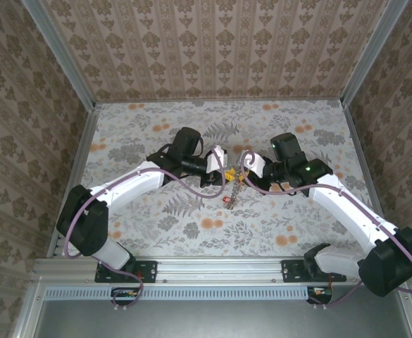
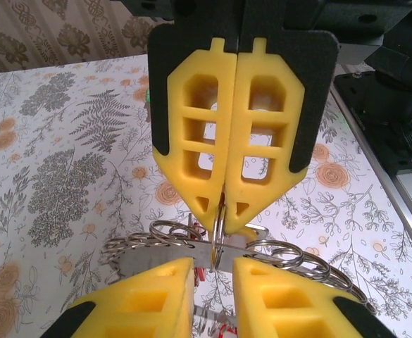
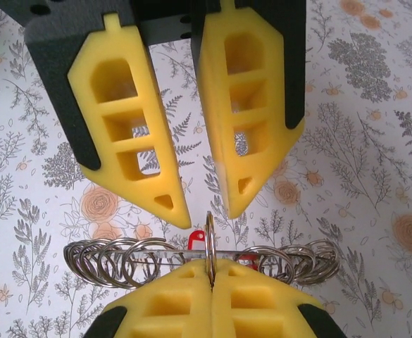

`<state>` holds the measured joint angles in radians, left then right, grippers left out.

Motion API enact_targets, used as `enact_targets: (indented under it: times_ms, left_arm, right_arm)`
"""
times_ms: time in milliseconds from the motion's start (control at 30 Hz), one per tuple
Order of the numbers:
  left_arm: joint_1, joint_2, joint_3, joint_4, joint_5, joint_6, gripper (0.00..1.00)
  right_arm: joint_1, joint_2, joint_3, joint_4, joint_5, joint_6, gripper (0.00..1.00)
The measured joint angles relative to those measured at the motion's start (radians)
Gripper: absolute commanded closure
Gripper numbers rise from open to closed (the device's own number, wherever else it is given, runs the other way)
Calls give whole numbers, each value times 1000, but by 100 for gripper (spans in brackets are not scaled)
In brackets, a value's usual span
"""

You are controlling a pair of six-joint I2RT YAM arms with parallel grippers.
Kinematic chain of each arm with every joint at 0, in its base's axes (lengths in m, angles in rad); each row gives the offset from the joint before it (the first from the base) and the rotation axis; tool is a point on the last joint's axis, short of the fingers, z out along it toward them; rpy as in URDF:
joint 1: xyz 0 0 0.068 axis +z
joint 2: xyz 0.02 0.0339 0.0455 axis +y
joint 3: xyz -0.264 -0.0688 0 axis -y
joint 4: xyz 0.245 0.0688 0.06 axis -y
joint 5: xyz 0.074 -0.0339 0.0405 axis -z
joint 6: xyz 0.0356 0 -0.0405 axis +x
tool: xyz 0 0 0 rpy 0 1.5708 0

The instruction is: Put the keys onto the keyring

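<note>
Right tool (image 3: 211, 274) pressed tight, pinching a link of the keyring (image 3: 121, 262), strung between both tools. Left tool (image 3: 209, 213) spread opposite. Threading step, I'd say: next, left must grab the keyring beside the right tool.

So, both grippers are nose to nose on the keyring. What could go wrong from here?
1. The right gripper is the only one pinching the keyring, and only by one thin ring's edge. The left gripper stands open, so that ring may twist or slip out.
2. The two sets of fingertips nearly touch, so a small move inward could knock them together.
3. The red key sits right behind the loose rings and might snag.
</note>
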<state>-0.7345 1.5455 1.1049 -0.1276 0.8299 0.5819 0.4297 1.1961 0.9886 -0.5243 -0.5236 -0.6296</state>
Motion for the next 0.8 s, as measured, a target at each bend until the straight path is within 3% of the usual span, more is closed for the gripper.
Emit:
enact_targets:
  times_ms: [200, 333, 567, 800]
  left_arm:
    - [-5, 5, 2, 8, 5, -1, 82]
    - [-6, 13, 2, 15, 12, -3, 99]
    - [-5, 13, -1, 42, 16, -34, 100]
    - [14, 13, -65, 204, 98, -135, 100]
  right_arm:
    - [9, 0, 8, -2, 0, 0, 100]
    - [14, 0, 8, -4, 6, 0, 100]
    - [11, -4, 6, 6, 18, 5, 90]
    - [-27, -19, -40, 75, -50, 28, 87]
